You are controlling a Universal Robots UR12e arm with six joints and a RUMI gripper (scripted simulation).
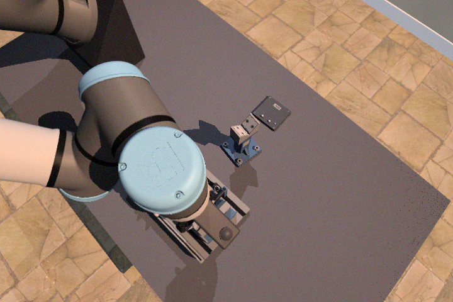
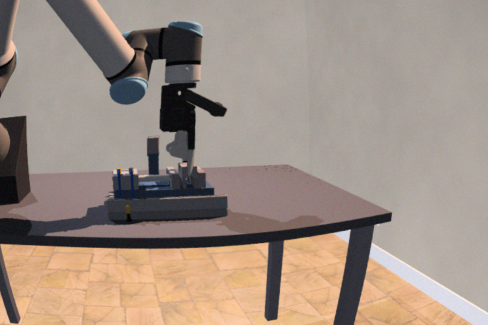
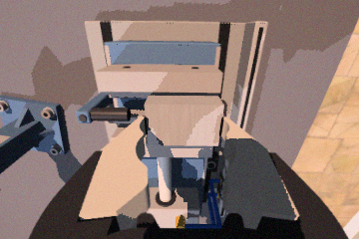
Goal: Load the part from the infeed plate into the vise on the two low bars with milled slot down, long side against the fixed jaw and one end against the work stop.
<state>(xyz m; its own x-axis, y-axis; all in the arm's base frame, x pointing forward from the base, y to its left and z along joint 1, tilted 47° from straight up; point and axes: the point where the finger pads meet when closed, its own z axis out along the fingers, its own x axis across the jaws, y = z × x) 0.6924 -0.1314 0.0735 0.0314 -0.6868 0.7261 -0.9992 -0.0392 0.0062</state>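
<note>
My gripper points down over the vise and is shut on the part, one finger at each end. The part sits low between the jaws with a plain face up; no slot shows on top. Its long side is close along the fixed jaw; a thin dark line shows between them. The moving jaw is on the other side, on the cylinder's rod. The work stop points at the part's left end; contact is hard to judge. The low bars and underside are hidden.
The V-block stands on its blue foot beside the vise. The dark infeed plate behind it bears no part. Blue hoses rise at the vise's cylinder end. The arm hides much of the vise in the top view.
</note>
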